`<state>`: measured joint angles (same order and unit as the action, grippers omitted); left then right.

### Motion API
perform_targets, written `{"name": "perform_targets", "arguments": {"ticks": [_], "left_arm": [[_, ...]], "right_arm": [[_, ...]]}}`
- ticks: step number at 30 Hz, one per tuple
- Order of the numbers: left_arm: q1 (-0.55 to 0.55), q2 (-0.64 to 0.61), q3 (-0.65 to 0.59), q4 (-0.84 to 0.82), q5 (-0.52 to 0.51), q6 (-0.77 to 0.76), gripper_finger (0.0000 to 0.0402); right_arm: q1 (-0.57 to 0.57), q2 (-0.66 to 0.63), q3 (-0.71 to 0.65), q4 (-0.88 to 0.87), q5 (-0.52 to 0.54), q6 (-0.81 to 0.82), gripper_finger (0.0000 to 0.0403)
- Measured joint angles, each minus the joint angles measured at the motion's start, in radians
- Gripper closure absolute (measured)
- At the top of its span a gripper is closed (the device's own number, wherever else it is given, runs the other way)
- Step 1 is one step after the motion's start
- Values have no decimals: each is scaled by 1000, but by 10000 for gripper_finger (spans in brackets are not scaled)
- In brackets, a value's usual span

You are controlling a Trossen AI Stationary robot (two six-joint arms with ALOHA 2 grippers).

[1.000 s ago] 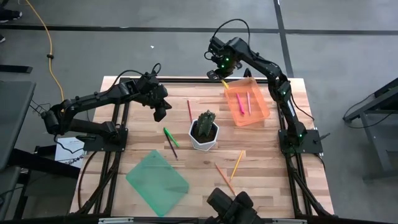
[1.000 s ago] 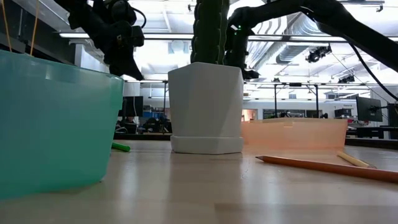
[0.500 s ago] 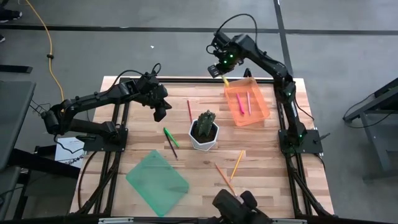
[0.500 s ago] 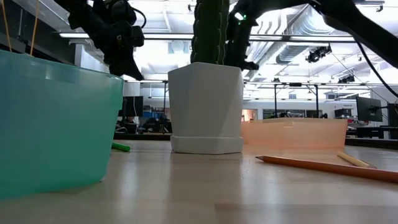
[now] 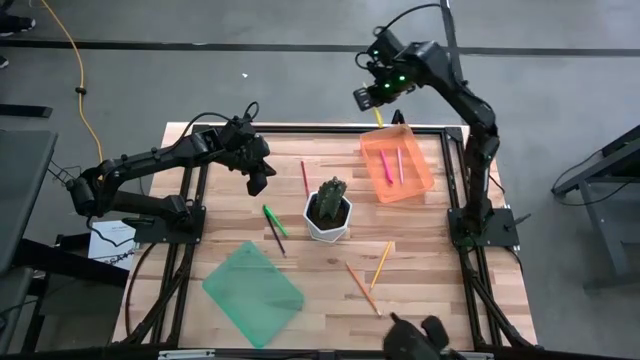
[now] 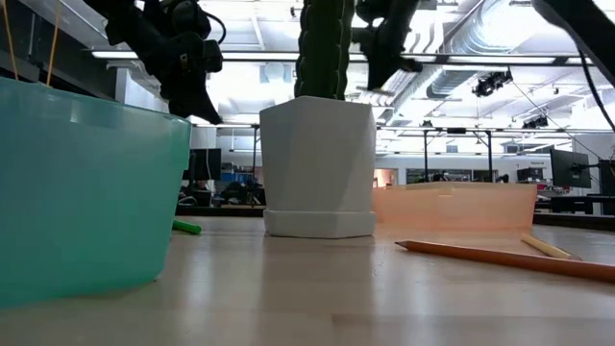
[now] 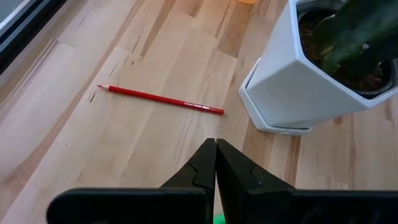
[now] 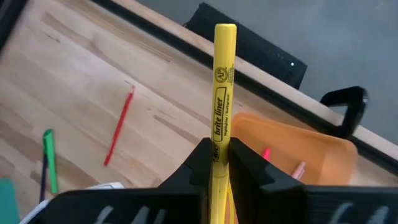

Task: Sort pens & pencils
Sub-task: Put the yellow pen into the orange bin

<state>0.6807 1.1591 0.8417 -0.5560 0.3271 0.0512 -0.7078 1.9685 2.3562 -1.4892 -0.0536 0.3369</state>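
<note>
The right gripper point(image 8: 219, 163) hangs above the table's point(image 5: 420, 290) far edge, by the orange tray's point(image 5: 420, 186) far left corner, its fingers pinched on a yellow pen point(image 8: 222, 93) whose long axis runs straight out past the fingertips; whether the free end is cap or tip is hard to tell. Two pinkish sticks point(image 5: 392, 166) lie lengthwise in the tray. The left gripper point(image 7: 215, 163) hovers shut and empty near the table's far left, to the left of a red pencil point(image 7: 160, 99) lying just beside the white pot point(image 7: 311, 81).
</note>
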Motion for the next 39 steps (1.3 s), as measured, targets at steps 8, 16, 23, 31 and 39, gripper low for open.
{"name": "perform_targets", "arguments": {"ticks": [8, 16, 23, 31, 39], "left_arm": [[0, 0, 0, 0, 3, -3, 401], [0, 0, 0, 0, 6, -6, 401], [0, 0, 0, 0, 6, -13, 401], [0, 0, 0, 0, 15, -28, 401], [0, 0, 0, 0, 19, -33, 401]], "right_arm": [[-6, -112, 0, -65, 55, 22, 385], [-6, -217, 0, -83, 73, 60, 385], [-6, -307, 0, -83, 83, 100, 385], [-6, -373, -17, -81, 114, 116, 385], [-6, -487, -218, -81, 175, 136, 385]]}}
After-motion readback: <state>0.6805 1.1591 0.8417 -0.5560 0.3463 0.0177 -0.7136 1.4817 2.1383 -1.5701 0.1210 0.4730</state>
